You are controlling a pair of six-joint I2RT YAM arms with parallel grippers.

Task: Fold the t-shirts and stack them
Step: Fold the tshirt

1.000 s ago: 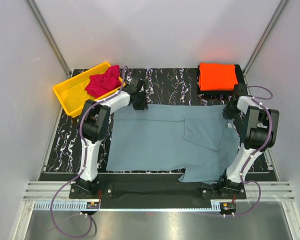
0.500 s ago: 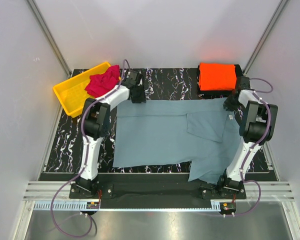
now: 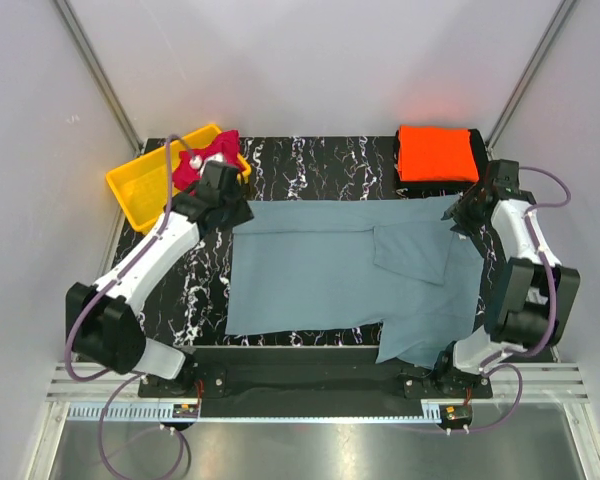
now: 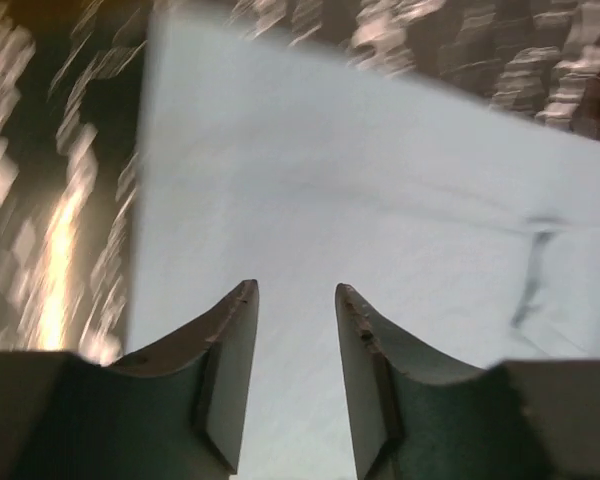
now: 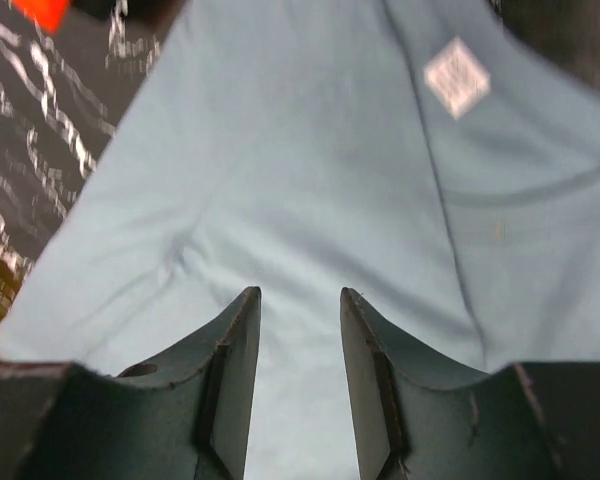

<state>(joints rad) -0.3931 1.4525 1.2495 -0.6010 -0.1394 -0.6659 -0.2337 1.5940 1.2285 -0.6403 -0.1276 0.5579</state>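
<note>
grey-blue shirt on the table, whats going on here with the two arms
Two robot arms are working on the grey-blue t-shirt, which lies spread on the marbled table. The left claw hovers over its far left corner and the right claw over its far right end, both open and holding nothing. An orange t-shirt sits folded at the far right corner. A crimson t-shirt lies crumpled in the yellow bin.

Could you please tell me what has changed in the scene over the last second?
Both arms drew the grey-blue t-shirt away from their bases, toward the far side, then let go. The left gripper and right gripper now stand open above it, with nothing between their fingers. The left arm swung out to its left. The orange t-shirt, crimson t-shirt and yellow bin stayed put.
</note>
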